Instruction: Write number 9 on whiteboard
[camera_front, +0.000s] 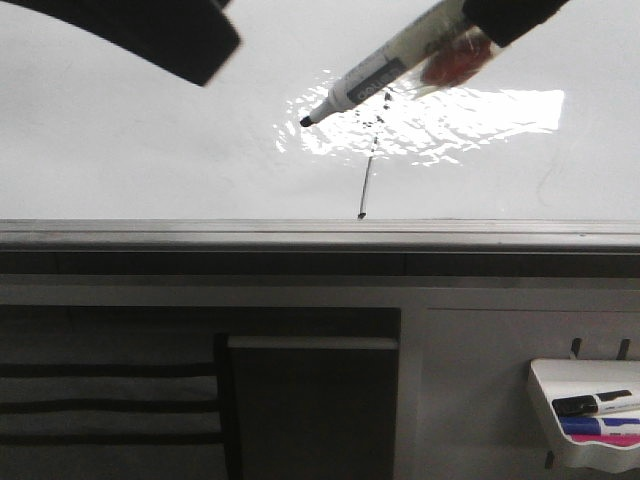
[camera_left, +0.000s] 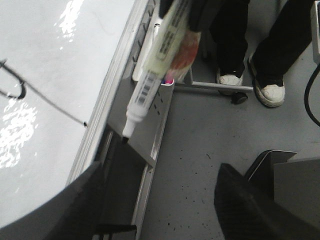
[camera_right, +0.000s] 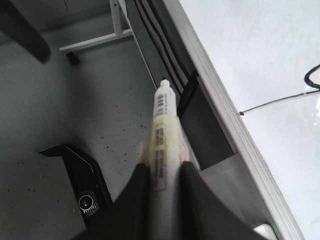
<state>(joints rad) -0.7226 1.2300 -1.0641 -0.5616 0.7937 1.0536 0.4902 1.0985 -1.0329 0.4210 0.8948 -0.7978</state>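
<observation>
The whiteboard (camera_front: 150, 150) fills the upper front view, with its grey rim along the near edge. The number 9 (camera_front: 368, 170) is drawn on it: a broken loop and a slanted tail that ends near the rim. It also shows in the left wrist view (camera_left: 30, 90) and the right wrist view (camera_right: 280, 101). My right gripper (camera_front: 505, 15) is shut on a white marker (camera_front: 390, 70), whose dark tip points left of the loop and is apart from the mark. In the right wrist view the gripper (camera_right: 164, 167) clamps the marker (camera_right: 165, 125). My left gripper (camera_left: 160, 172) is open and empty, and it is dark at the upper left of the front view (camera_front: 160, 35).
A small white marker tray (camera_front: 560, 375) with spare markers hangs below the board at the right. Grey panels and a dark cabinet (camera_front: 310, 410) sit under the rim. A person's legs and white shoes (camera_left: 270, 92) stand on the grey floor beside the board.
</observation>
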